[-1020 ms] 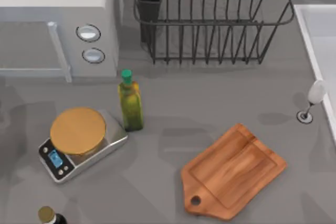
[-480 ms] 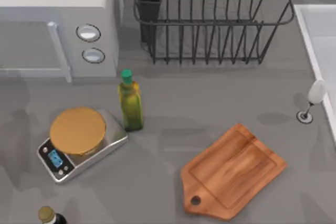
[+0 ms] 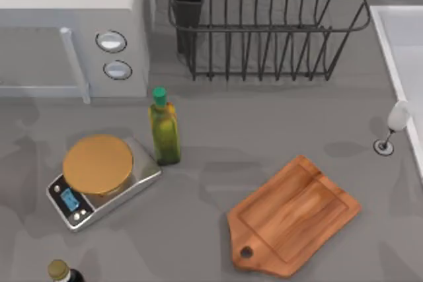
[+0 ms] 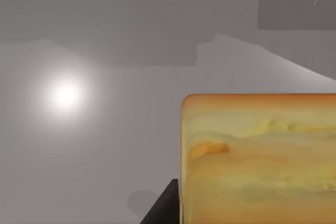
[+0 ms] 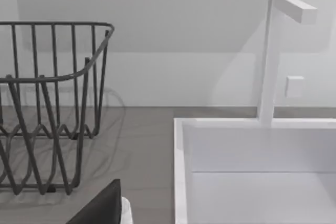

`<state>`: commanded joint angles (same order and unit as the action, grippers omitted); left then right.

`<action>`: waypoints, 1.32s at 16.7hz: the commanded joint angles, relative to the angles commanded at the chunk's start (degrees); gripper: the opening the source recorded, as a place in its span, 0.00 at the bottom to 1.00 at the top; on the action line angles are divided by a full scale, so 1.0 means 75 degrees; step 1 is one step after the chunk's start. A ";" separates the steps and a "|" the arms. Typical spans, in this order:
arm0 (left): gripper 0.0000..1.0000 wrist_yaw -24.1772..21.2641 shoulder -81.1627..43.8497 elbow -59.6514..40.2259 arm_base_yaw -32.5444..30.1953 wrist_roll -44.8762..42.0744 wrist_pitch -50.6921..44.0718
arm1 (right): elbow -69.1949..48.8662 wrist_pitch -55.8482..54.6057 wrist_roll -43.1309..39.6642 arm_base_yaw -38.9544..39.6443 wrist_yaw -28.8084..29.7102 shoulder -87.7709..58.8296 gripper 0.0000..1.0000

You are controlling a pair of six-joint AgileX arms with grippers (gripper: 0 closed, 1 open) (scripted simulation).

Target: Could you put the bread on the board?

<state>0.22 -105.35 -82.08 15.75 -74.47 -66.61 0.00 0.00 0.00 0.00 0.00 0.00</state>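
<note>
The left claw (image 4: 210, 216) grips the bread (image 4: 260, 158) close against itself, up in the air, while the board (image 3: 294, 216) lies bare, so the placing remains.

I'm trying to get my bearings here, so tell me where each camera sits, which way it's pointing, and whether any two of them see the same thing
Top view: above the table, looking down on the board, scale, oil bottle and dish rack; no arm in it.
Left wrist view: on the left arm's wrist, close against the bread; a dark finger beside it.
Right wrist view: on the right arm's wrist, facing the sink and faucet; a dark gripper part at the lower edge.
Shared: top and right wrist views both show the dish rack.
</note>
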 joint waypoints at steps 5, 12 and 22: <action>0.00 -0.0055 0.0121 0.0177 -0.0684 0.0577 -0.0441 | 0.0000 0.0000 0.0000 0.0000 0.0000 0.0000 1.00; 0.00 -0.0345 0.0090 0.0184 -0.4321 0.4288 -0.1954 | 0.0000 0.0000 0.0000 0.0000 0.0000 0.0000 1.00; 0.00 -0.0506 -0.1794 -0.1431 -0.9274 1.2806 -0.2186 | 0.0000 0.0000 0.0000 0.0000 0.0000 0.0000 1.00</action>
<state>-3.58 -118.81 -92.82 -53.80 21.58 -83.01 0.00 0.00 0.00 0.00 0.00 0.00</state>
